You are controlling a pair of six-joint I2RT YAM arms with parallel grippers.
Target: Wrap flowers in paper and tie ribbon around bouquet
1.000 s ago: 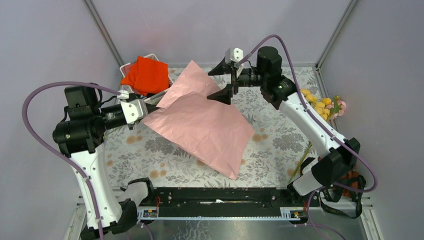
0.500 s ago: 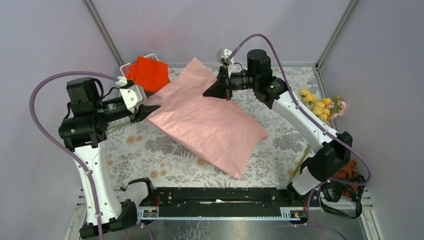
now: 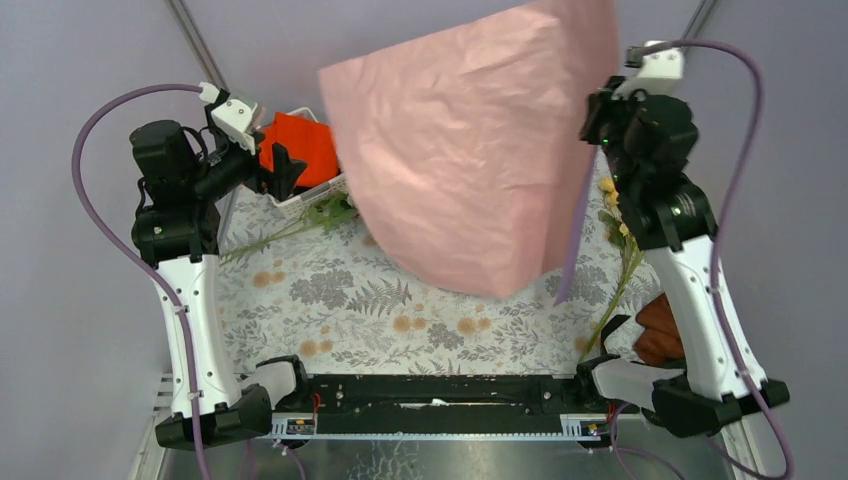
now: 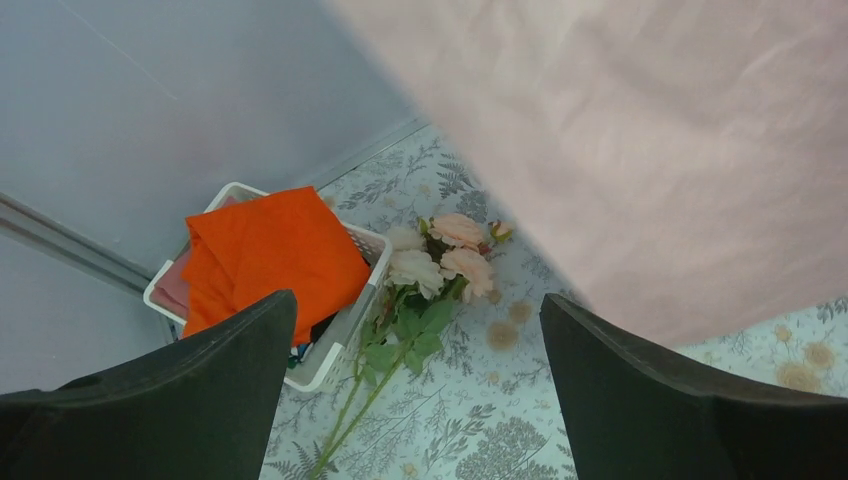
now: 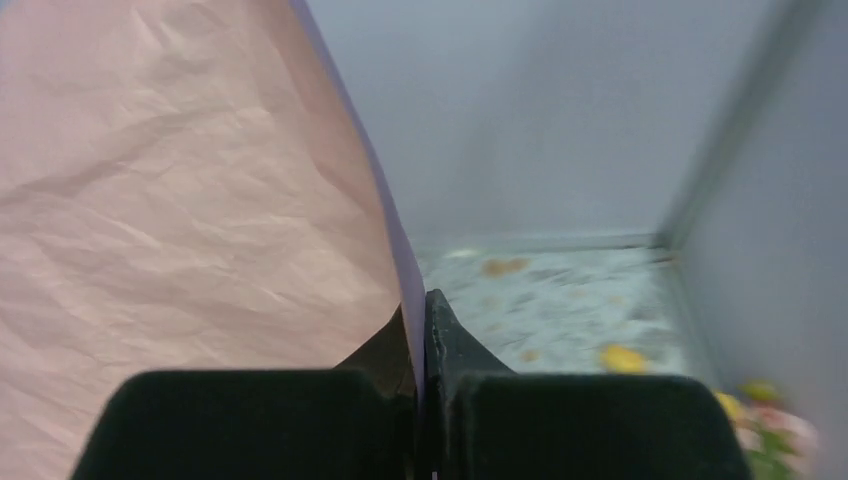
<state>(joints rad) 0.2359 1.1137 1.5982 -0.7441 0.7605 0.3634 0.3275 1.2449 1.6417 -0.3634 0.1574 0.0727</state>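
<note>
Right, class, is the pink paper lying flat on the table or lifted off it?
Lifted: the paper hangs spread in the air, one edge pinched between the right arm's shut jaws.

left gripper (image 4: 415,310): spread wide | flowers (image 4: 440,262): beside basket (image 4: 375,250) | paper (image 4: 650,150): hanging right

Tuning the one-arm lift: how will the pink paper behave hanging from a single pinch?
Probably floppy: the paper hangs as a bowed, creased sheet from the right gripper, pinched at one edge. Likely very light, since that one pinch carries it all, so fast moves may make it swing or billow. Its smooth-looking face could slip between the shut jaws.
</note>
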